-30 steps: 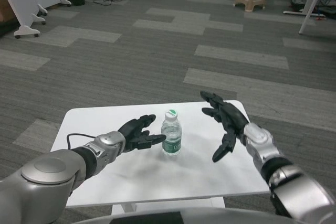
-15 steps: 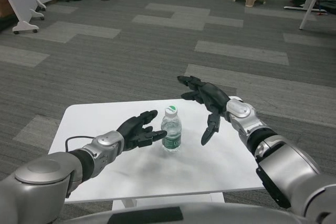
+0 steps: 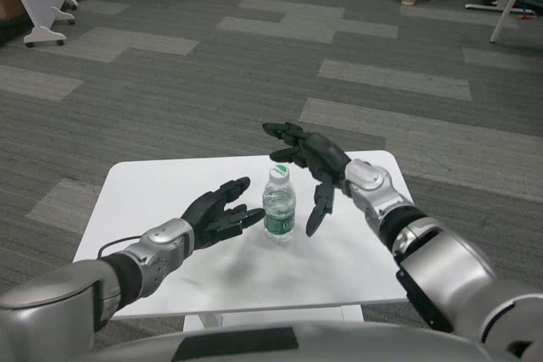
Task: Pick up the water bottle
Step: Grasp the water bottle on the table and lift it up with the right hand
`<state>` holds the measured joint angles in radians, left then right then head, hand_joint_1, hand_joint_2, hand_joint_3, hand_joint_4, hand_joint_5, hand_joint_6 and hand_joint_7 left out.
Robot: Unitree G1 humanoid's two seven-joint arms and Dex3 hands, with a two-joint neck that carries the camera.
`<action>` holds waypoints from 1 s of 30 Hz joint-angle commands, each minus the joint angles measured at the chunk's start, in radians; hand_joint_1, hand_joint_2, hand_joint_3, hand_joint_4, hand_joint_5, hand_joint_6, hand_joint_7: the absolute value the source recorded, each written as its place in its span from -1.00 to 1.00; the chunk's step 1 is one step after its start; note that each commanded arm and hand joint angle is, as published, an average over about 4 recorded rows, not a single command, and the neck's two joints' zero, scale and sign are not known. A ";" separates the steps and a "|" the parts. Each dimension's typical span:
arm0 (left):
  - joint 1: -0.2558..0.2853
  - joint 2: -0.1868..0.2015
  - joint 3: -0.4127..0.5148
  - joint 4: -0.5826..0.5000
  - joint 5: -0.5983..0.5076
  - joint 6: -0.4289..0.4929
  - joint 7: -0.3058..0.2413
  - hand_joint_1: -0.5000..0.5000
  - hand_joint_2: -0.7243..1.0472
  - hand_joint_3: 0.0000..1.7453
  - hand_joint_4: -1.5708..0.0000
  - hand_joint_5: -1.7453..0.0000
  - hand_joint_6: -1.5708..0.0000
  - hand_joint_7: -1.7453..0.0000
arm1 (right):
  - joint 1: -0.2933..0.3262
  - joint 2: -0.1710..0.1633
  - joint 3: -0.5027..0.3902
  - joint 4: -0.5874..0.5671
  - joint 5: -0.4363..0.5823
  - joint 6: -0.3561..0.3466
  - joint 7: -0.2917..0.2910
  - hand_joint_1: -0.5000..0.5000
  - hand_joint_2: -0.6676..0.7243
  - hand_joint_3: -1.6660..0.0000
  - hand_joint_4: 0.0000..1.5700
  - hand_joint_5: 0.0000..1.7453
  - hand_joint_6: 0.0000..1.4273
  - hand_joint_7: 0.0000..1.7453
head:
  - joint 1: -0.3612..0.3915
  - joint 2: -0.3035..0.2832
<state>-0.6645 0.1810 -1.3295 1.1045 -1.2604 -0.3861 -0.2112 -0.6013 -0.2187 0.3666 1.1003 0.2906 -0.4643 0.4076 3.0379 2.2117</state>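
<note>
Clear plastic water bottle with a green label and white cap point(image 3: 278, 207) stands upright near the middle of the white rectangular table point(image 3: 356, 260). At its nine o'clock, the left hand point(image 3: 217, 214) lies with fingers spread, tips just beside the bottle, gripping nothing. At its three o'clock, the right hand point(image 3: 312, 165) hovers with fingers apart and empty, one finger hanging down close to the bottle. Judged from this, the reach is nearly complete; closing on the bottle and lifting it remain undone.
</note>
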 commanded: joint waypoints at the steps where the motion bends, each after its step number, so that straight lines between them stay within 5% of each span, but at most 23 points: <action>1: 0.039 0.054 0.064 -0.052 0.033 -0.005 -0.010 1.00 1.00 -0.90 1.00 1.00 1.00 1.00 | 0.015 0.023 -0.024 -0.002 0.004 0.006 0.005 -0.65 0.82 0.62 -0.75 0.00 -1.00 -0.76 | -0.007 -0.005; 11: 0.095 0.137 0.184 -0.163 0.062 -0.005 -0.011 1.00 1.00 -0.90 1.00 1.00 1.00 1.00 | 0.037 0.051 -0.143 0.109 0.003 0.006 -0.004 -0.67 0.91 0.71 -0.71 -0.06 -1.00 -0.76 | -0.033 0.002; 21: 0.122 0.147 0.262 -0.204 0.065 -0.005 -0.011 1.00 1.00 -0.90 1.00 1.00 1.00 1.00 | 0.011 0.038 -0.175 0.267 -0.002 0.010 -0.062 -0.67 0.91 0.71 -0.63 -0.11 -1.00 -0.68 | -0.037 0.012; 30: 0.125 0.151 0.273 -0.219 0.065 -0.011 -0.011 1.00 1.00 -0.90 1.00 1.00 1.00 1.00 | 0.007 0.051 -0.156 0.296 -0.004 0.014 -0.088 -0.67 0.91 0.71 -0.55 -0.11 -1.00 -0.68 | -0.025 0.025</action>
<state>-0.5465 0.3187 -1.0684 0.8919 -1.1945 -0.3869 -0.2217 -0.5704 -0.1714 0.2061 1.3922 0.2879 -0.4605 0.3272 3.0107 2.2338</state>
